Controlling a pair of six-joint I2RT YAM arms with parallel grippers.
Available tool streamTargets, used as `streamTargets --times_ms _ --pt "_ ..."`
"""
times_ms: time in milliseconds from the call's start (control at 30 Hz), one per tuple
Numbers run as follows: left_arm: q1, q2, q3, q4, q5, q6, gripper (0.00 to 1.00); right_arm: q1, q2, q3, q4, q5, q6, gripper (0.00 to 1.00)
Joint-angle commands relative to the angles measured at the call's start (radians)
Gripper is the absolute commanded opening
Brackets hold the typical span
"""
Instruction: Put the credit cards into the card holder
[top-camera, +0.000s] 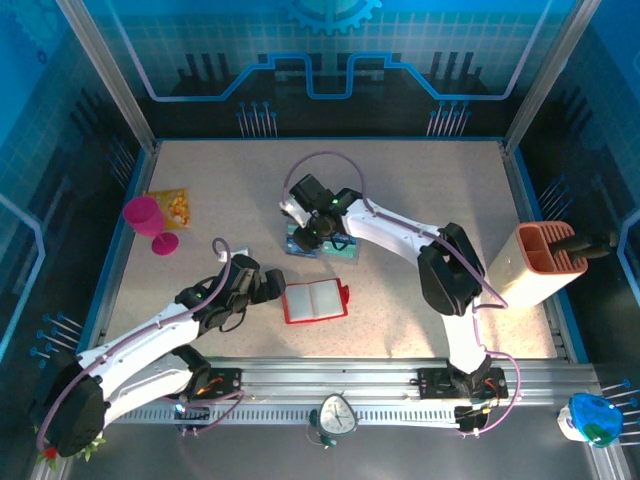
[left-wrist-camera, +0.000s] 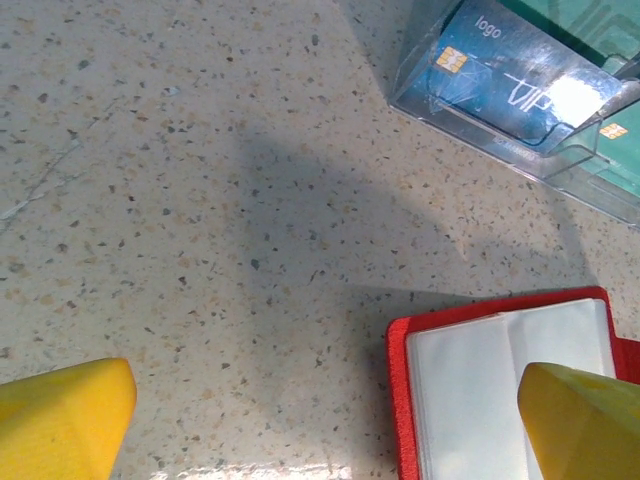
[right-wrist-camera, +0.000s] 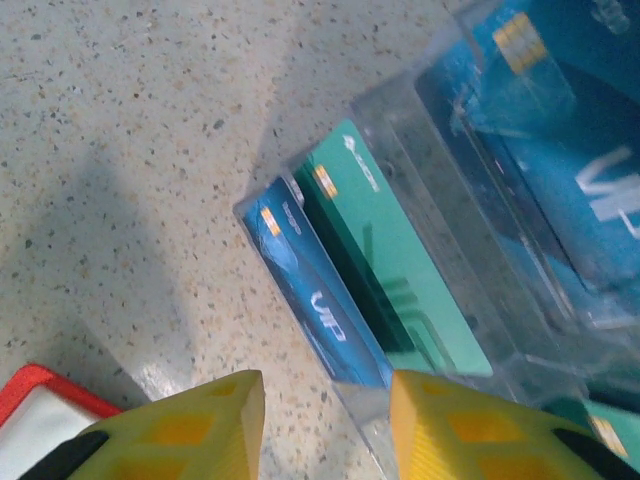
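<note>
L claw (left-wrist-camera: 325, 392) wide open, nothing in it, low over the worktop (top-camera: 420, 190). Card holder (top-camera: 315, 302) lies flat & open, red cover w/ white leaves up, just to the right of the L claw; in the left wrist view its far-left corner sits btwn the two yellow fingers, the right finger overlapping its page.

R claw (right-wrist-camera: 325, 392) partly open, narrow gap, nothing seen clamped. Credit cards (right-wrist-camera: 395, 270), one blue & one green side by side, stand tilted in a clear stand (right-wrist-camera: 400, 110) right ahead of the R claw; their near edge is at the mouth of the gap. More blue cards sit in the stand's further slots. Stand is near the holder, on its far side, not touching.
</note>
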Motion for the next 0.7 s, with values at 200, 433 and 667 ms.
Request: streamTargets --times_ms 200,433,667 --pt "0.014 -0.05 0.017 -0.042 -0.03 -0.022 0.99 0.014 0.13 0.158 -0.104 0.06 -0.074 0.35" --pt "0.017 -0.049 0.019 -0.036 -0.028 -0.021 0.99 0.018 0.178 0.182 -0.11 0.067 -0.08 0.32" --pt "0.023 -0.049 0.014 -0.028 -0.025 -0.021 0.99 0.02 0.212 0.199 -0.117 0.066 -0.083 0.29"
